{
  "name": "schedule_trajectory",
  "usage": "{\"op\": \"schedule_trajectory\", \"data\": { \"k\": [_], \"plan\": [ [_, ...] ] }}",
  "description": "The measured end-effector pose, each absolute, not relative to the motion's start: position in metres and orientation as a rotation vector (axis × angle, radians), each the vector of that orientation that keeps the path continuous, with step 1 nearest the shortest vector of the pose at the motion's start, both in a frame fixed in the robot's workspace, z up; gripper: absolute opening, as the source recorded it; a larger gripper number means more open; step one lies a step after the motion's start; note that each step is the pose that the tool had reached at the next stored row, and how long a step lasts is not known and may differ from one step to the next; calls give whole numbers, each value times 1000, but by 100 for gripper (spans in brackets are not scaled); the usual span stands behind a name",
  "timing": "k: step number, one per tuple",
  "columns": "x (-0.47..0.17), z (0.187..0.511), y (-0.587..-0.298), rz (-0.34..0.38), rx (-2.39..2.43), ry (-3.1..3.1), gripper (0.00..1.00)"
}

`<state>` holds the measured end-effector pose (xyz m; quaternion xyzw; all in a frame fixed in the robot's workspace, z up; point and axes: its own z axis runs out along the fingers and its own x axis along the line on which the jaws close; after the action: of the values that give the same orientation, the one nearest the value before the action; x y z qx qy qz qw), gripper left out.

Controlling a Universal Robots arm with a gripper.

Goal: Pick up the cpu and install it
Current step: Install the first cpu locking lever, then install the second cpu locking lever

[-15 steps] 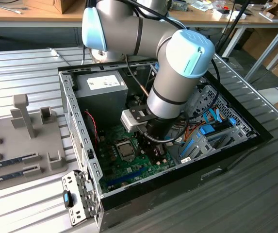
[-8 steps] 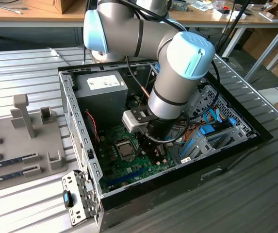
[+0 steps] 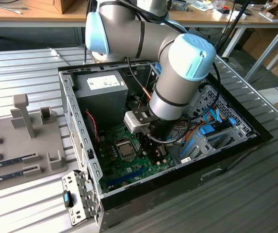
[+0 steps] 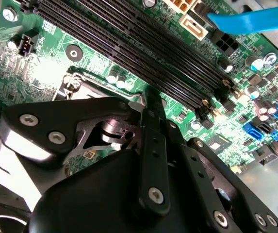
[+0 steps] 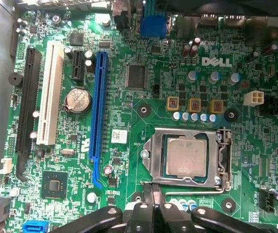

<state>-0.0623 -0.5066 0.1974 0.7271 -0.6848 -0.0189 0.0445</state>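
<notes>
Sitting flat in its socket on the green motherboard, the cpu is facing metal top up, square, edges parallel to the frame, in the first wrist view. The exterior view is showing the case. Whether the gripper is clenched: yes.

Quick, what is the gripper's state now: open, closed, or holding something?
Gripper: closed and empty, above the motherboard; the cpu sits in its socket.
</notes>
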Motion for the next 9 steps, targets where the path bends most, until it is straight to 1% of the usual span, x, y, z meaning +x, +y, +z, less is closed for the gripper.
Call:
{"op": "schedule_trajectory", "data": {
  "k": [9],
  "plan": [
    [-62,215,-507,-127,2257,-2120,11]
  ]
}}
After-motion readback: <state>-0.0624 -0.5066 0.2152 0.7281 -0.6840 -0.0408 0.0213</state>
